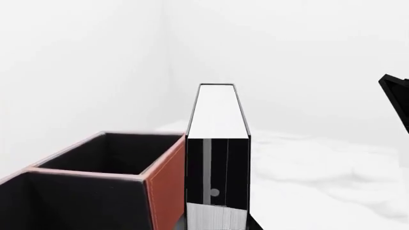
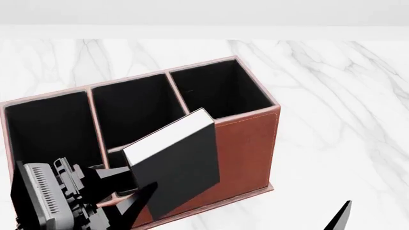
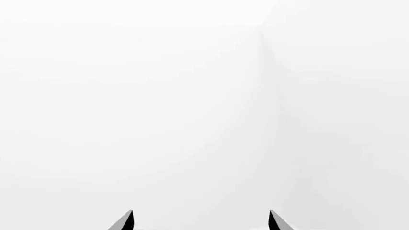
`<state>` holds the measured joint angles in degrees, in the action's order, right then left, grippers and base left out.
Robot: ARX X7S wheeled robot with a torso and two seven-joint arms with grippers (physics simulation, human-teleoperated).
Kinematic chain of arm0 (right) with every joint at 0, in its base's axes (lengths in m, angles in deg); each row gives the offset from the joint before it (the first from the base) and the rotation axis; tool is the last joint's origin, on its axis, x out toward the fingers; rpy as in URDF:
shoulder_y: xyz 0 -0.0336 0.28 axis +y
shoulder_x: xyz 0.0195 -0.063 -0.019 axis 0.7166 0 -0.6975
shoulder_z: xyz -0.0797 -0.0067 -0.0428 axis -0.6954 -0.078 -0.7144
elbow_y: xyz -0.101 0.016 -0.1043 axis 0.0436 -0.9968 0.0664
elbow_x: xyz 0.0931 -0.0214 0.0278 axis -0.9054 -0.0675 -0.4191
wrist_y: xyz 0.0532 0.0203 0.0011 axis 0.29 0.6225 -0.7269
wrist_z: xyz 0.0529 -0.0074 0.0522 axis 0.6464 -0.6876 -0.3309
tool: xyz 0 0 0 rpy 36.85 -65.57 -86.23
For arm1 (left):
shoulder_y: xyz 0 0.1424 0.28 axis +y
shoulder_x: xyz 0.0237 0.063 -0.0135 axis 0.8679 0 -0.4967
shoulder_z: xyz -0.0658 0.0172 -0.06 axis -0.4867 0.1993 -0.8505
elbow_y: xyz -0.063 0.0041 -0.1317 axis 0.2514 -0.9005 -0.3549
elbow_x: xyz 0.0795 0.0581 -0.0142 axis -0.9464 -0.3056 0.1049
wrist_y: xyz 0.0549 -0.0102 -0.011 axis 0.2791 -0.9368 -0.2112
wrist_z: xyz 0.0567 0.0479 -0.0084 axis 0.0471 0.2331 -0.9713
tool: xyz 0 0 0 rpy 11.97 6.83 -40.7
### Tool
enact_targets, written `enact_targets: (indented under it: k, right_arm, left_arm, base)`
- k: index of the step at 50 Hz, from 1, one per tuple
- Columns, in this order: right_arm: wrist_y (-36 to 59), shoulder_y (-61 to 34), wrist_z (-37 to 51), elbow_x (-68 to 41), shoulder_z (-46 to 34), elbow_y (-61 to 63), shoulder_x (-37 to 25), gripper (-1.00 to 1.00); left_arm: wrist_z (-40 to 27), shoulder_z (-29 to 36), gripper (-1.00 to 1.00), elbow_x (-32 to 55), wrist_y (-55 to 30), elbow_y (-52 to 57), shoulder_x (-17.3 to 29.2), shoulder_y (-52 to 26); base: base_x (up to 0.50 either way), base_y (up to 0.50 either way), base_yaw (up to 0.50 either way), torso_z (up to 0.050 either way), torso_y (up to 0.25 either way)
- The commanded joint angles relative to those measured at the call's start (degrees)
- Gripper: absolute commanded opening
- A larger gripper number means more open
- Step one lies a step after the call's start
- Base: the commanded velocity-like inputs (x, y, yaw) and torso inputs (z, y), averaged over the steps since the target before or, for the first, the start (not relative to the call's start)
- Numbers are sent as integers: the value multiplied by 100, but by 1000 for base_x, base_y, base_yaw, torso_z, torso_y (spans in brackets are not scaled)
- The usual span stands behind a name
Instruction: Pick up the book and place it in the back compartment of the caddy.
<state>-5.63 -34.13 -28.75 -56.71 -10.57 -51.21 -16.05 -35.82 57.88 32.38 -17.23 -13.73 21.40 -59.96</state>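
My left gripper (image 2: 128, 185) is shut on the lower end of the black book (image 2: 174, 158). It holds the book tilted, white page edge up, over the near side of the reddish-brown caddy (image 2: 246, 143). In the left wrist view the book (image 1: 217, 143) stands straight ahead, just beside a caddy wall (image 1: 164, 184). Behind the thin cross divider (image 2: 115, 150), the far middle cell (image 2: 137, 112) is open to view. The near middle cell is hidden by the book and gripper. My right gripper (image 3: 200, 221) is open and empty, facing blank white; one fingertip (image 2: 342, 216) shows in the head view.
The caddy stands on a white marble table (image 2: 338, 96). Its far row shows three black-lined cells, the left one (image 2: 48, 129) and right one (image 2: 221, 91) empty. A black tip (image 1: 396, 103) shows at the edge of the left wrist view.
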Motion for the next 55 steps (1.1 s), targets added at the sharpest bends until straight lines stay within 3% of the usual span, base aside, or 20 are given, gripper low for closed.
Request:
enact_targets:
  k: [1,22,35,55]
  right_arm:
    - [-7,-18,25,68,-25,-25,8,100]
    - [-83,-38,54,54,-36,-69,1,100]
    - [-69,-100,63,40,-55,-162,1,100]
    - [-77,-134,77,49,-92,-223,-7,100]
  left_arm:
    - [-15,-166,-100,294,2,207,67,-60]
    - [821,116,-100,941,-991,487,638,-661]
    - [1981,249,-100,1203,-1221,-185,697,-1193]
    - [2061,80,-100,955,-750,-878,514,-1271]
  base:
    - [0,0,0,0,0]
    - [0,0,0,1,1]
    - [0,0,0,0,1]
    - [0,0,0,0,1]
